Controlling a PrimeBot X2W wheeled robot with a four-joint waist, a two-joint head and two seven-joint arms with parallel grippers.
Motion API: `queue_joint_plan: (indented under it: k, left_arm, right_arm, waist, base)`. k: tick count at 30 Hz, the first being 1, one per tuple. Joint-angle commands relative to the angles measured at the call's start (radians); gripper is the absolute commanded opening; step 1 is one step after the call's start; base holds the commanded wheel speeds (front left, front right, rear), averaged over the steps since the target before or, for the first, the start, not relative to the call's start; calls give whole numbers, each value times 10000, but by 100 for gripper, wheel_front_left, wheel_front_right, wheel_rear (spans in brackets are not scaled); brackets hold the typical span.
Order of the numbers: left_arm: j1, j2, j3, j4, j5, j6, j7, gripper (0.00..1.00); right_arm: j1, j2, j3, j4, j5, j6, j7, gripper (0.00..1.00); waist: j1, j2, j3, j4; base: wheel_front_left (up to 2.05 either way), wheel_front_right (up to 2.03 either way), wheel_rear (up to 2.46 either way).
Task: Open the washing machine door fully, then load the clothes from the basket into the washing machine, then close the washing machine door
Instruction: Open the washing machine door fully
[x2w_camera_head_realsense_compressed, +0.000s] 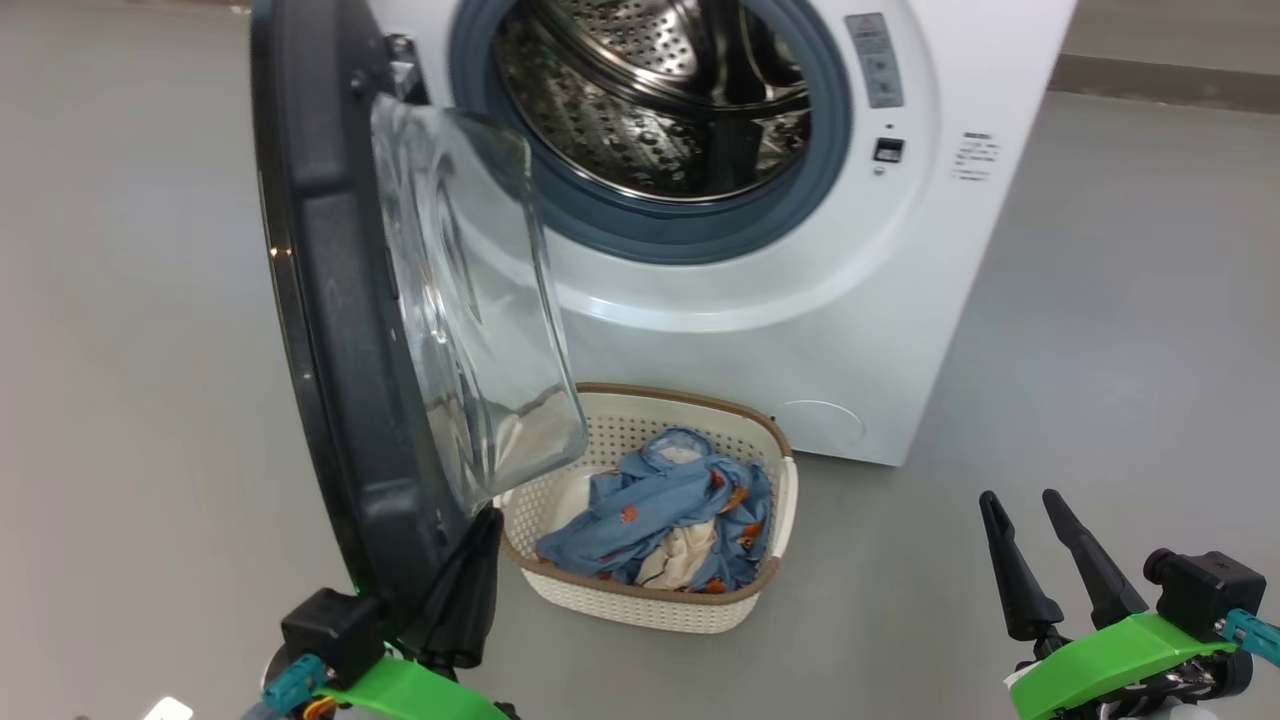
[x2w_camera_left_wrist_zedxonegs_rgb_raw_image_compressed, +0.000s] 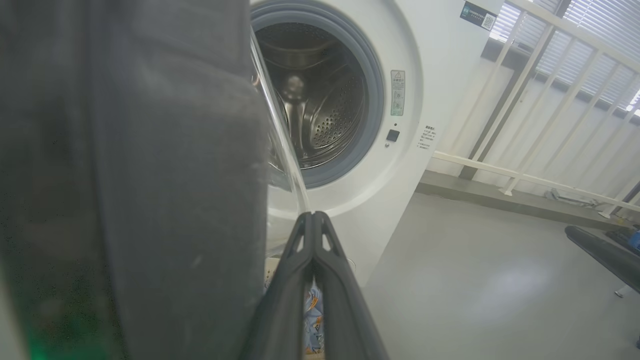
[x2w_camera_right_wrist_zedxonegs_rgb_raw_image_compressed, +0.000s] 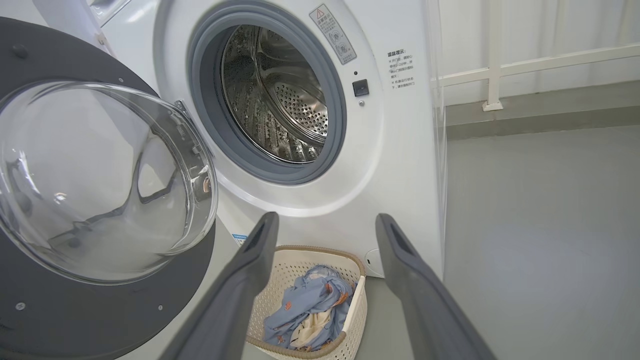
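Now: your left gripper (x2w_camera_head_realsense_compressed: 487, 525) is pinched fully together, holding nothing, fingers angled up. The washing machine door (x2w_camera_head_realsense_compressed: 330, 300) stands edge-on hard against its left; contact unclear. Just right and ahead, the clothes (x2w_camera_head_realsense_compressed: 660, 500) sit in the basket (x2w_camera_head_realsense_compressed: 680, 392). Your right gripper (x2w_camera_head_realsense_compressed: 1018, 500), spread wide and empty, is farther off, so the left is likely the arm to push.
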Motion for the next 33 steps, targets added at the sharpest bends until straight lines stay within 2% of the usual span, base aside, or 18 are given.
queue_joint_plan:
  k: [1, 5, 12, 23, 33]
  left_arm:
    - [-206, 291, 596, -192, -45, 181, -11, 0]
    - [-259, 448, 896, -289, -196, 462, 244, 0]
    - [-495, 959, 1385, -370, -327, 808, 794, 0]
    - [-1101, 1852, 1991, 40, -605, 828, 1463, 0]
    - [-1979, 2647, 2565, 1054, -761, 747, 1572, 0]
  right_arm:
    - [-182, -62, 156, -216, 19, 14, -130, 100]
    - [-168, 0, 141, -241, -11, 14, -130, 100]
    - [-175, 94, 109, -255, -53, 14, -130, 100]
    - [-301, 160, 52, -381, -91, 14, -130, 100]
    - [-543, 172, 72, -479, -161, 14, -130, 100]
  waist:
    - [0, 0, -58, 384]
    - [0, 0, -60, 826]
    - [0, 0, 15, 1169]
    - [0, 0, 272, 1589]
    - [0, 0, 785, 1724]
  base:
    - [0, 0, 0]
    - [0, 0, 0]
    - [0, 0, 0]
    - [0, 0, 0]
    - [0, 0, 0]
